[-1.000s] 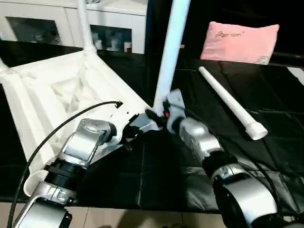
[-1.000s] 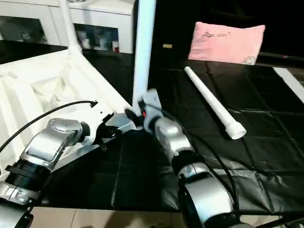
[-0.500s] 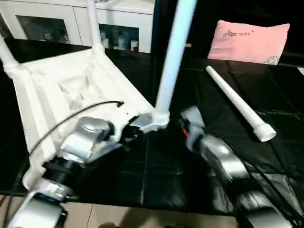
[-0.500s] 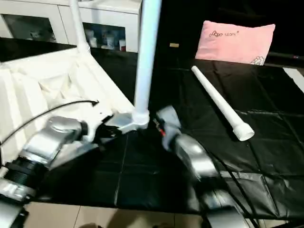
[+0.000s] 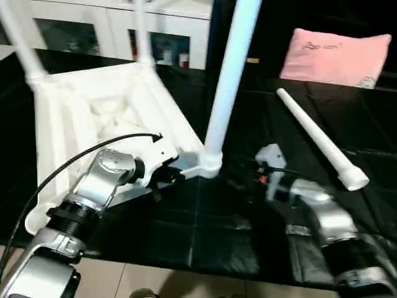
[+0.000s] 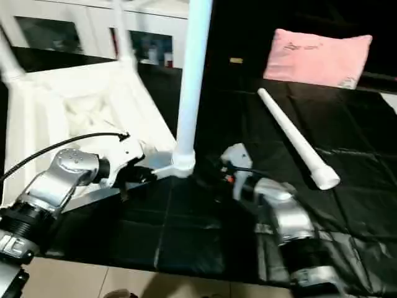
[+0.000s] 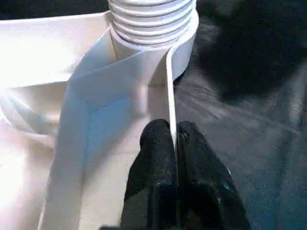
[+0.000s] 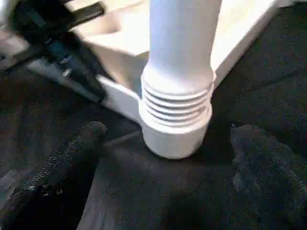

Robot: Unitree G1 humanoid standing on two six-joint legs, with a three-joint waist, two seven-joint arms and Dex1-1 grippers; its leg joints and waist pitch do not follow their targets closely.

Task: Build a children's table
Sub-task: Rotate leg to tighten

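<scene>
The white tabletop (image 5: 80,118) lies upside down on black cloth. Three legs stand upright in its corner sockets, at the near right corner (image 5: 231,81), at the back (image 5: 141,31) and at the far left (image 5: 22,43). Another leg (image 5: 319,139) lies loose on the cloth to the right. My left gripper (image 7: 172,132) is shut on the thin rim of the tabletop, right beside the near right socket (image 7: 153,28). My right gripper (image 8: 167,130) stands open a little to the right of that socket (image 8: 175,127), one finger on either side and both clear of it.
A pink pillow (image 5: 338,56) lies at the back right. A white glass-door cabinet (image 5: 93,31) stands behind the tabletop. The black cloth (image 5: 248,236) ends at the front edge, with pale floor (image 5: 155,279) below.
My right gripper has let go of the near right leg, opened wide and drawn back to the right. The leg stays upright. My left gripper keeps its hold. The camera has shifted.
</scene>
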